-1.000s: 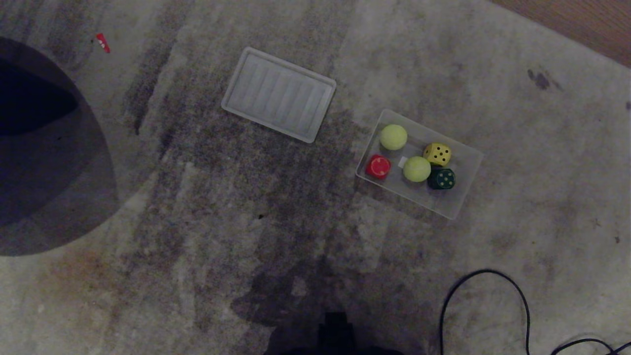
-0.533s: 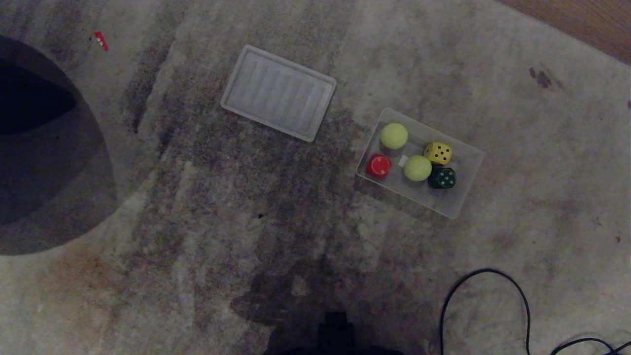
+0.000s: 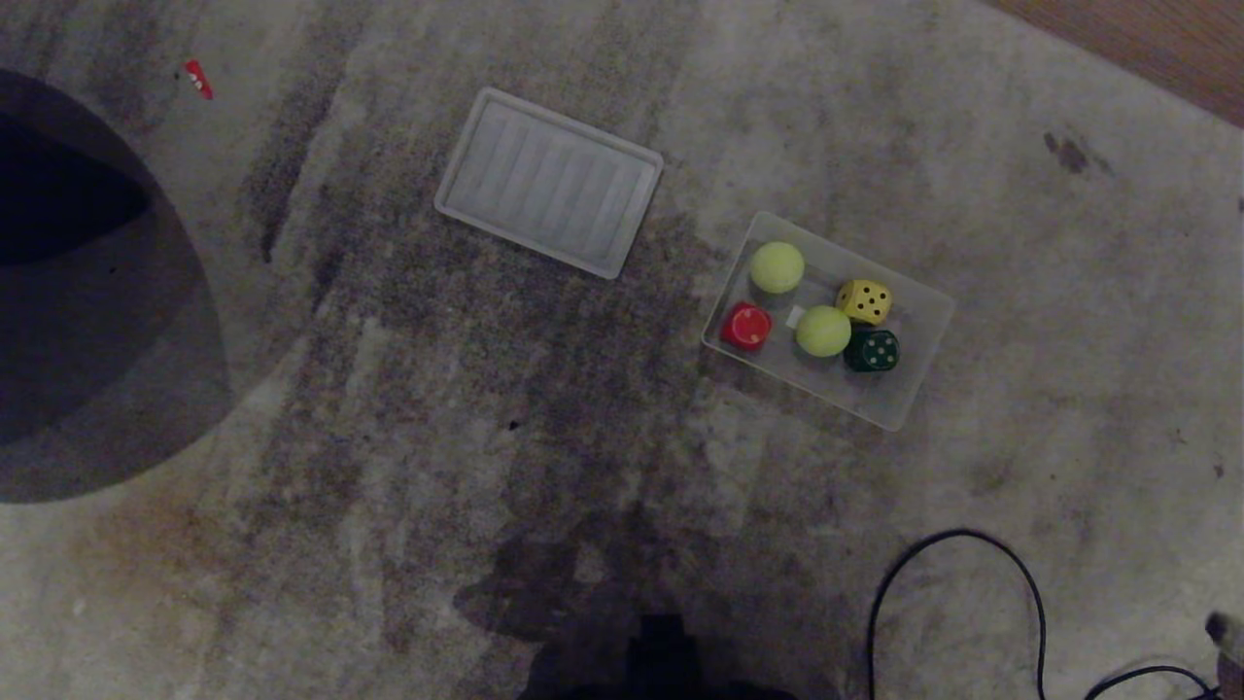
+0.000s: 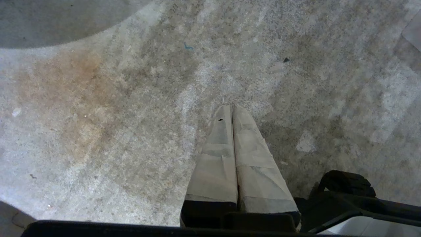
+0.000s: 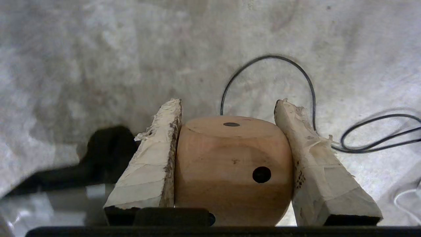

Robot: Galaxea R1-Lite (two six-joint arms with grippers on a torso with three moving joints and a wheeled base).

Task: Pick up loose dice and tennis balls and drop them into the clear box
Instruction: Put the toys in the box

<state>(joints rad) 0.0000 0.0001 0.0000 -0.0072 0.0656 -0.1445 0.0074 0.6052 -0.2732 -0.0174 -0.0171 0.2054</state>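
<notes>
In the right wrist view my right gripper (image 5: pixel 228 102) is shut on the tan wooden die (image 5: pixel 230 164), whose dark pips show on two faces; it hangs above the carpet. The clear box (image 3: pixel 914 389) sits on the carpet right of centre in the head view. It holds two tennis balls (image 3: pixel 777 267) (image 3: pixel 823 331), a yellow die (image 3: pixel 864 301), a dark green die (image 3: pixel 872 351) and a red piece (image 3: pixel 745 326). A pale bit of my right arm (image 3: pixel 1226 642) shows at the head view's lower right edge. My left gripper (image 4: pixel 231 107) is shut and empty over bare carpet.
The ribbed whitish lid (image 3: pixel 549 183) lies flat on the carpet, up and left of the box. A black cable (image 3: pixel 957 535) loops on the carpet near the lower right. A dark round shape (image 3: pixel 87 321) fills the left edge. Wooden floor (image 3: pixel 1147 39) begins at the far right corner.
A pale part of my right arm has come into the head view's lower right corner. The whole picture shifted slightly; the box and its contents lie as before.
</notes>
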